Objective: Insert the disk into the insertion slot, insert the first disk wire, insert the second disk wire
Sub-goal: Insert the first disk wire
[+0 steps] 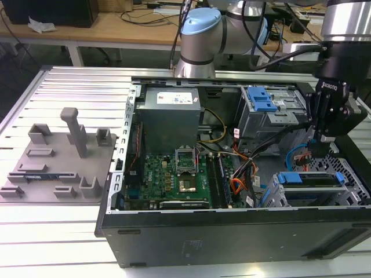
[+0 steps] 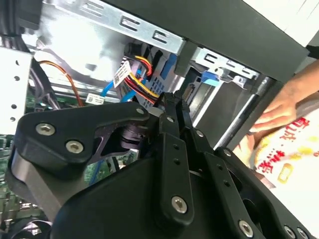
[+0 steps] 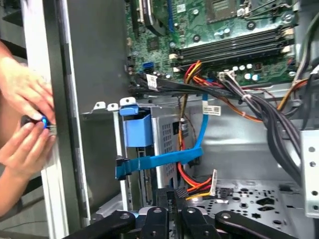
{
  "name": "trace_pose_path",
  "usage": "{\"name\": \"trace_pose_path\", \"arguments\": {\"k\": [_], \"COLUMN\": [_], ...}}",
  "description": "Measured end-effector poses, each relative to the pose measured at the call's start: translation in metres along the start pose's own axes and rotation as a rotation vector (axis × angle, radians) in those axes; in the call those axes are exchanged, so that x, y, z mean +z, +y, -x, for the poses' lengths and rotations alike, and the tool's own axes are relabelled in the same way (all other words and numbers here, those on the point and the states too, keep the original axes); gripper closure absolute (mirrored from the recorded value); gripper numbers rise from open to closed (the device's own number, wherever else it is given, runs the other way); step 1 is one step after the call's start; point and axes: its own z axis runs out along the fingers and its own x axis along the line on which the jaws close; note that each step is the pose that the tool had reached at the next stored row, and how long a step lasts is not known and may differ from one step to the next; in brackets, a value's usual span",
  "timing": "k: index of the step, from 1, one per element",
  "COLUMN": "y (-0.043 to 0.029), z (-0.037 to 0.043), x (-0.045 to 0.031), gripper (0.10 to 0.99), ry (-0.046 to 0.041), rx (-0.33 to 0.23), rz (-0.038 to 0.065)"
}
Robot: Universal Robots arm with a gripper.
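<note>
Pinching the second disk wire [image 3: 195,185] by its black plug, gripper [image 3: 175,195] has jaws narrow, about level with the case's top rim. W/ its blue frame, the disk [image 1: 310,178] sits inside the insertion slot [image 1: 345,168]; first disk wire [image 3: 164,160] runs across to its edge. Person's hands [image 3: 25,124] are just outside the case wall.

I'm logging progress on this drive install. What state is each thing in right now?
the disk: seated in the insertion slot
the first disk wire: plug end at the disk's edge, looks plugged in
the second disk wire: black plug held at the gripper's tips
gripper: shut on the second disk wire
computer case: side panel off, interior open
</note>
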Motion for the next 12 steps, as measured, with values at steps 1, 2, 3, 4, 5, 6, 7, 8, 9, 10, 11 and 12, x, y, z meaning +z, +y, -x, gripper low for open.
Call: {"name": "trace_pose_path", "arguments": {"k": [1, 2, 3, 4, 5, 6, 7, 8, 9, 10, 11, 12], "y": [-0.0003, -0.0008, -0.0012, -0.0017, -0.0019, -0.0023, -0.0025, -0.0027, -0.0029, -0.0029, -0.0031, -0.0033], "z": [-0.0022, -0.0050, -0.0059, -0.0067, -0.0073, -0.0078, -0.0082, -0.0085, -0.0092, -0.0100, -0.0113, -0.0132], "x": [-0.0019, -0.0052, -0.0063, -0.0070, -0.0072, -0.0070, -0.0069, -0.0068, -0.0067, -0.0069, -0.0073, -0.0078], "gripper": [0.922, 0.922, 0.922, 0.922, 0.922, 0.922, 0.922, 0.922, 0.922, 0.922, 0.922, 0.922], "ry": [-0.0131, -0.0254, -0.0325, -0.0435, -0.0628, -0.0975, -0.1202, -0.1403, -0.1690, -0.1857, -0.1968, -0.2048], "rx": [0.000, 0.000, 0.001, 0.001, 0.001, 0.002, 0.002, 0.002, 0.003, 0.003, 0.003, 0.003], "rz": [0.001, 0.003, 0.004, 0.005, 0.007, 0.010, 0.012, 0.014, 0.017, 0.018, 0.019, 0.020]}}
